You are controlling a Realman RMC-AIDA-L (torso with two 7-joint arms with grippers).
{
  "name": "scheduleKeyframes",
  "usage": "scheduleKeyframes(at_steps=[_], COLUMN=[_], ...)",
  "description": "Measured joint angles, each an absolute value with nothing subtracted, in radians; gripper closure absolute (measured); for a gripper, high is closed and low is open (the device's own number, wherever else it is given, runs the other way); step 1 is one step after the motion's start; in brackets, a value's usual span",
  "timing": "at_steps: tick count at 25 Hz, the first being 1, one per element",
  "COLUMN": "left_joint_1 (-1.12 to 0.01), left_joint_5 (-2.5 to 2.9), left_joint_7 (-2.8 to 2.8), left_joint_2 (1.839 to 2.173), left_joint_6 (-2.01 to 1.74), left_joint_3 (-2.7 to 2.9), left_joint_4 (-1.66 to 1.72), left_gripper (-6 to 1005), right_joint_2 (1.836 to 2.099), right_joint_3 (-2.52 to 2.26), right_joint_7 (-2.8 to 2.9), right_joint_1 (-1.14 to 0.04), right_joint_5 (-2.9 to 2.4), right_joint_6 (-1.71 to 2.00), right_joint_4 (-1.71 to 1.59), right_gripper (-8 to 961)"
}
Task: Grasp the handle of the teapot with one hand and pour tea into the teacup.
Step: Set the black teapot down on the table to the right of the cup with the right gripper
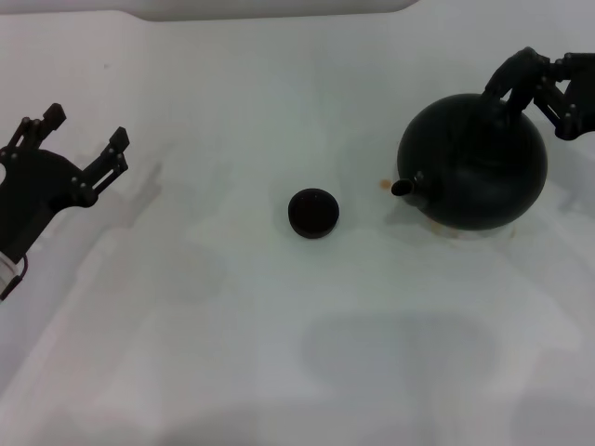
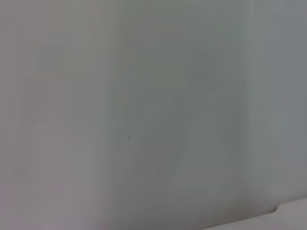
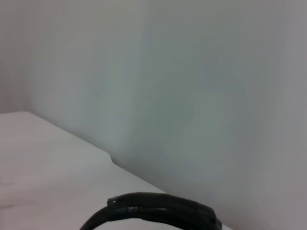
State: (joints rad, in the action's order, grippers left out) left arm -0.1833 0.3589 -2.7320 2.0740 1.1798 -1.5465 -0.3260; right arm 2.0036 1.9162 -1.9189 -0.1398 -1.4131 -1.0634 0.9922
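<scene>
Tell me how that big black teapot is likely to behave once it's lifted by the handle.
The teapot has a big bulbous body, so it probably feels heavy, more so if full. Hung from its arched handle, it may swing or tilt toward the short spout. Brownish spots by the spout suggest it drips. The right gripper is at its top; the left gripper waits aside, open.

The cup (image 1: 313, 213) sits in the middle of the table (image 1: 232, 353). The teapot (image 1: 474, 167) is well to its right, with its spout toward the cup. The right gripper (image 1: 514, 85) is at the teapot's top. The left gripper (image 1: 85, 128) is far off on the left.
</scene>
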Motion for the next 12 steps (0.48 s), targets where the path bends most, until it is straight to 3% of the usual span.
scheduleKeyframes(at_steps=[12], left_joint_1=[-0.184], left_joint_5=[0.359], left_joint_7=[-2.732], left_joint_2=[2.074], left_joint_6=[1.175], left_joint_3=[-1.546], left_joint_4=[-0.326], left_gripper=[121], right_joint_2=[1.989], right_joint_3=[1.921], right_joint_7=[-2.014], right_joint_1=[-0.158], right_joint_5=[-1.413], right_joint_6=[-1.086], right_joint_4=[0.924], right_gripper=[855])
